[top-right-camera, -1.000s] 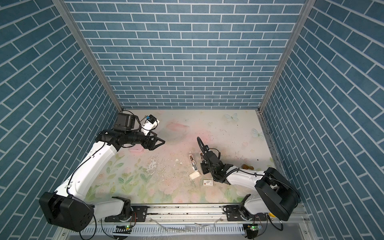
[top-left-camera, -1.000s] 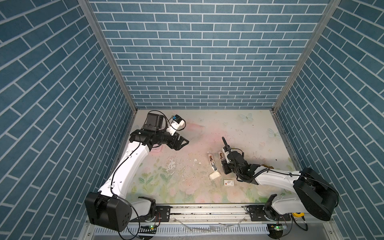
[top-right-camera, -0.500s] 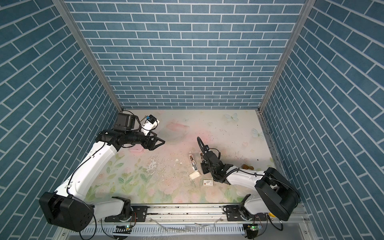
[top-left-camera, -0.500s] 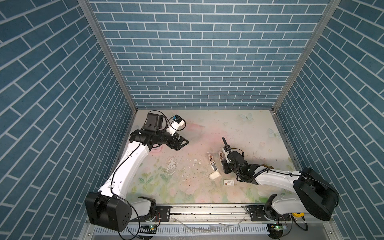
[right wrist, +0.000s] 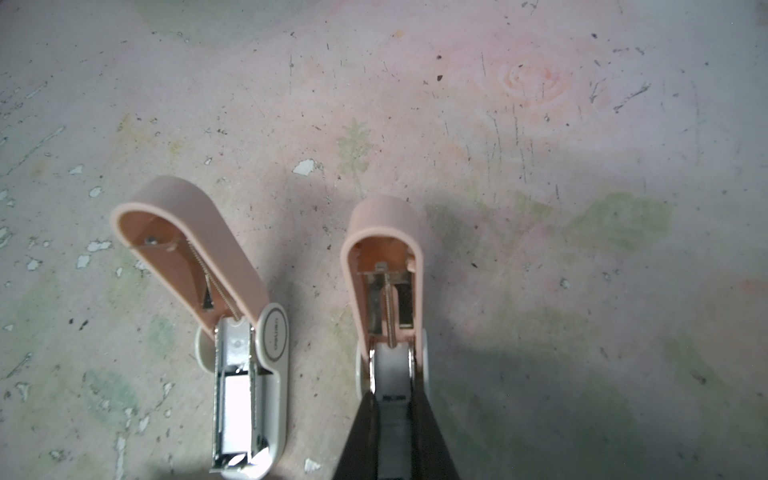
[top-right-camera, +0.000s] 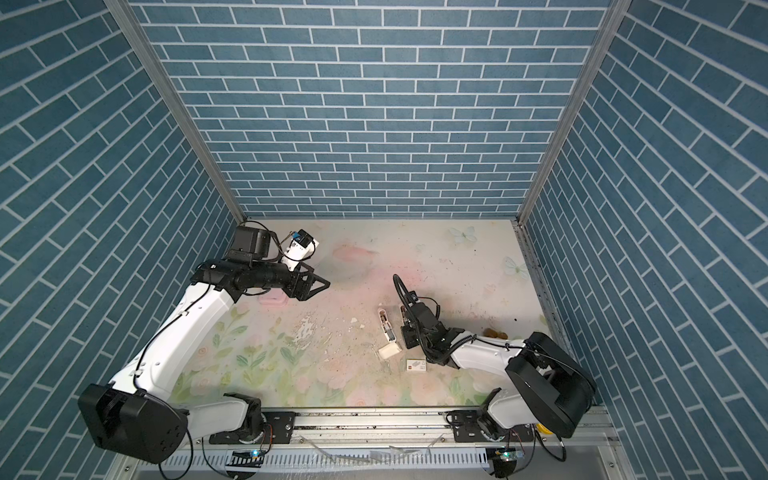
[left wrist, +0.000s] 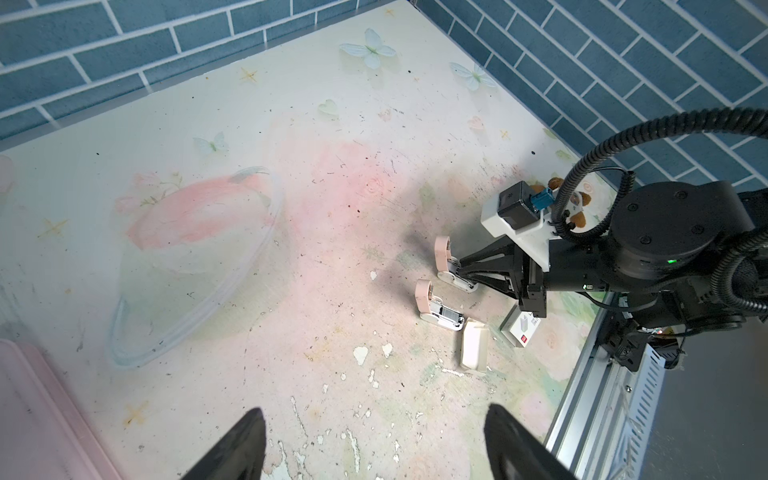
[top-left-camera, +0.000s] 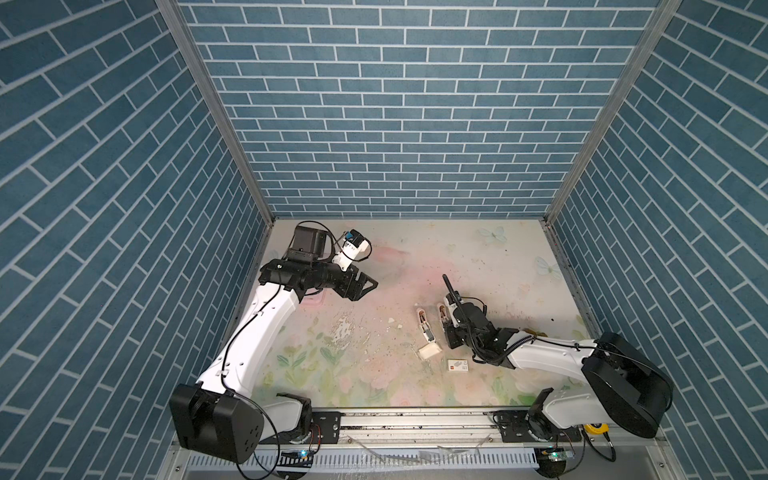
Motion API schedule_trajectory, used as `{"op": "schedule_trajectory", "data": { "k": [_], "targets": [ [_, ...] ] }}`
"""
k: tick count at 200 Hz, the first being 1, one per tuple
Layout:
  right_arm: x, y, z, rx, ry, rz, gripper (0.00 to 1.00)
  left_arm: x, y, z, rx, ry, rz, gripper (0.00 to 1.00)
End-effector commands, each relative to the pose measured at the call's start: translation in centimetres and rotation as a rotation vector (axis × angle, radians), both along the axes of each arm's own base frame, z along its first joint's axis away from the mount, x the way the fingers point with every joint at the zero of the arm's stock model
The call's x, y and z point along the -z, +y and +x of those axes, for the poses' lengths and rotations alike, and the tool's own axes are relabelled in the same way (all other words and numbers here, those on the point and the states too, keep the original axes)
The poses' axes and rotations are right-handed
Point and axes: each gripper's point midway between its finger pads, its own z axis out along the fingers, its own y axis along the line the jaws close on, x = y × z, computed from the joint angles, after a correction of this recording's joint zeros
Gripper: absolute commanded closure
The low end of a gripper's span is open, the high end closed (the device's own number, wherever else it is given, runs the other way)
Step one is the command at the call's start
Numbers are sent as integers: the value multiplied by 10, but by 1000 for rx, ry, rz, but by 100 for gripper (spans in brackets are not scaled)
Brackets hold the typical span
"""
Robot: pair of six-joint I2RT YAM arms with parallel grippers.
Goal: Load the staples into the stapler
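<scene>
**Right jaws clamped on one mini stapler, left jaws spread and holding nothing**

My right gripper (right wrist: 392, 411) is clenched on the held stapler (right wrist: 388, 291), one dark finger pressed against each long side of its narrow metal channel. Its rounded, matte pink lid is swung up and back, showing a thin coil spring and a small metal pusher inside. In both top views it sits right of centre on the table (top-left-camera: 353, 374).

Just beside it, not touching, lies the free stapler (right wrist: 249, 365). It has the same shape, with an open pink lid, a glossy cream base and a bright steel channel. On the round hinge end of its base, an oval ring holds small grey lettering that looks like "deli".

The staples (right wrist: 237, 397) show as a short, shiny grey strip lying in that channel. It looks finely ribbed in the left wrist view (left wrist: 448, 314).

Lower in a top view, just beside the free stapler's end, sits a plain white card tray (top-left-camera: 430, 352), boxy and open. Near it lies a flat white sleeve (top-left-camera: 457, 365) with a small red square. Its grey print is too small for me to read.

My left gripper (top-left-camera: 368, 286) is released, its fingers spread wide above the table left of centre, well apart from both staplers.

The table is a worn floral print, scuffed, with flaked white patches.
</scene>
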Motion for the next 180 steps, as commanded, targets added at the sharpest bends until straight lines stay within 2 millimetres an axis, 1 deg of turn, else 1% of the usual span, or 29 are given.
{"op": "schedule_trajectory", "data": {
  "k": [1, 60, 171, 180],
  "targets": [
    [-5, 2, 7, -17, -34, -20, 100, 2, 3, 1, -9, -11, 3, 16],
    [1, -1, 3, -12, -18, -21, 100, 3, 3, 0, -7, -10, 4, 16],
    [5, -7, -2, 4, -4, -20, 100, 4, 4, -1, -8, -12, 5, 16],
    [5, -7, -2, 6, -3, -16, 99, 4, 4, -2, -8, -13, 6, 16]
  ]
}}
